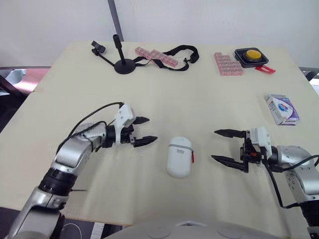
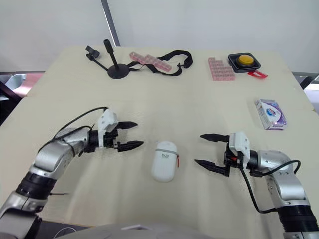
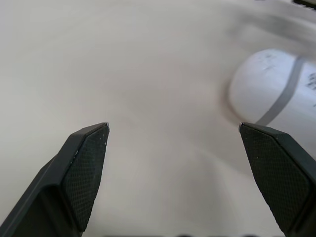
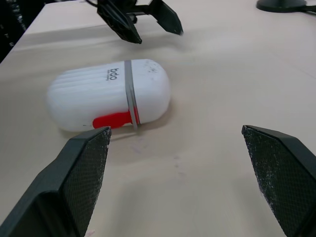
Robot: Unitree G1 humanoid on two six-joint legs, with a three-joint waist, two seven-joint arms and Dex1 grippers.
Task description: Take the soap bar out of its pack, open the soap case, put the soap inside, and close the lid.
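Observation:
The white oval soap case (image 1: 179, 156) lies shut on the table between my two arms, with a grey band and a red tab on its side; it also shows in the right wrist view as the soap case (image 4: 111, 94). The boxed soap pack (image 1: 281, 109) lies at the table's right edge, far from the left gripper. My left gripper (image 1: 144, 130) is open, just left of the case, with nothing between its fingers. Just right of the case my right gripper (image 1: 224, 146) stands open and empty too. Past the case, the left gripper (image 4: 143, 19) appears in the right wrist view.
At the back of the table stand a black stand with an arm (image 1: 122, 60), pink pill organisers (image 1: 156, 56) (image 1: 228, 63), a black strap (image 1: 183, 53) and a yellow button on a black base (image 1: 251, 56). Bare tabletop surrounds the case.

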